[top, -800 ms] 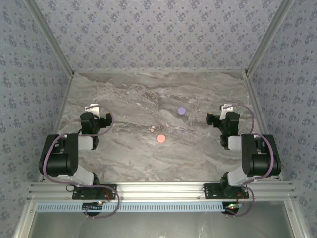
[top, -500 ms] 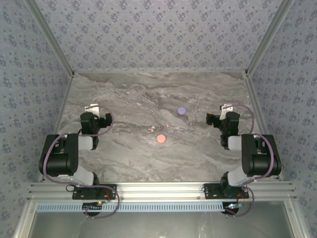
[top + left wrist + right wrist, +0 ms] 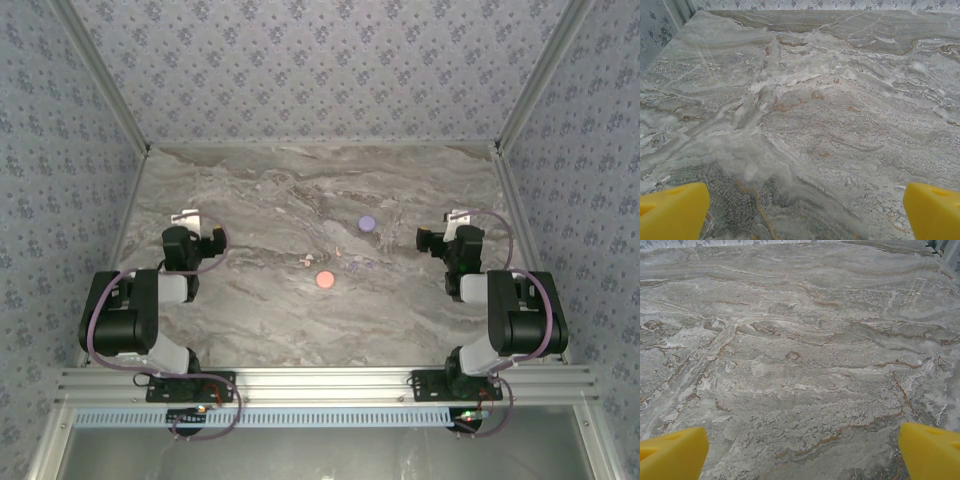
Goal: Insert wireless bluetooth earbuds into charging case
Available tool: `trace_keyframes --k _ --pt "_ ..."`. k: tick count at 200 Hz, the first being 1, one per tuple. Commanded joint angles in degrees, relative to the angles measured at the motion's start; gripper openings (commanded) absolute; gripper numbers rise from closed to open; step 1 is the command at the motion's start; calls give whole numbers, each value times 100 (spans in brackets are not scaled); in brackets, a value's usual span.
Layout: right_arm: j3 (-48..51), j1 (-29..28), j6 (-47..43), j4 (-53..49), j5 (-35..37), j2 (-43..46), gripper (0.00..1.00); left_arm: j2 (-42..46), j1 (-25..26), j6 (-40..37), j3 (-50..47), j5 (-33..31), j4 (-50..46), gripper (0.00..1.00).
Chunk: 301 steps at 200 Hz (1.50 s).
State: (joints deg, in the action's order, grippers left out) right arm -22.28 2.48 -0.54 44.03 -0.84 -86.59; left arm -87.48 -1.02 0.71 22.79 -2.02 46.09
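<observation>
In the top view a round pink case lies mid-table and a round lilac case sits farther back to its right. Between them lie tiny earbuds: whitish-pink ones to the left and lilac ones to the right. My left gripper rests folded back at the table's left side, far from them. My right gripper rests at the right side. In the wrist views the left gripper and the right gripper are open, yellow fingertips wide apart over bare marble.
The marble tabletop is walled by patterned panels at the back and both sides. An aluminium rail carrying the arm bases runs along the near edge.
</observation>
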Motion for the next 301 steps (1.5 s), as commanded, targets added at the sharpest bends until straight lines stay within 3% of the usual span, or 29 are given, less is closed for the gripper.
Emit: trace_keyframes --k 1,32,67,105,153,185,222,251,279,301 --pt "-13 -42 -96 73 120 42 100 53 -3 55 153 14 -140 99" --pt "-282 -81 -25 -802 360 550 100 496 -2 165 226 -233 -644 99" --pt "-1153 -122 552 -3319 347 1112 100 1345 11 691 549 -368 -2116 99" --pt "-2070 -380 1111 -5089 143 1064 100 2138 82 1304 930 20 -3493 99" --pt "-3663 -891 1867 -6712 -277 -43 100 2674 479 1945 1597 53 -4998 99" --pt "-4818 -1485 2088 -7564 78 -968 100 2599 613 2458 2061 248 -5923 99" --pt "-5750 -2019 2466 -8151 453 -1793 100 2333 734 2504 2420 622 -6510 99" --pt "-6379 -2270 2617 -8509 539 -2317 92 2078 838 2543 2661 767 -6797 99" --pt "-6921 -2358 2670 -8752 323 -2794 75 1937 880 2566 2787 857 -6894 99" --pt "-7268 -2449 2694 -8935 304 -3104 72 1889 893 2566 2817 895 -6894 99"
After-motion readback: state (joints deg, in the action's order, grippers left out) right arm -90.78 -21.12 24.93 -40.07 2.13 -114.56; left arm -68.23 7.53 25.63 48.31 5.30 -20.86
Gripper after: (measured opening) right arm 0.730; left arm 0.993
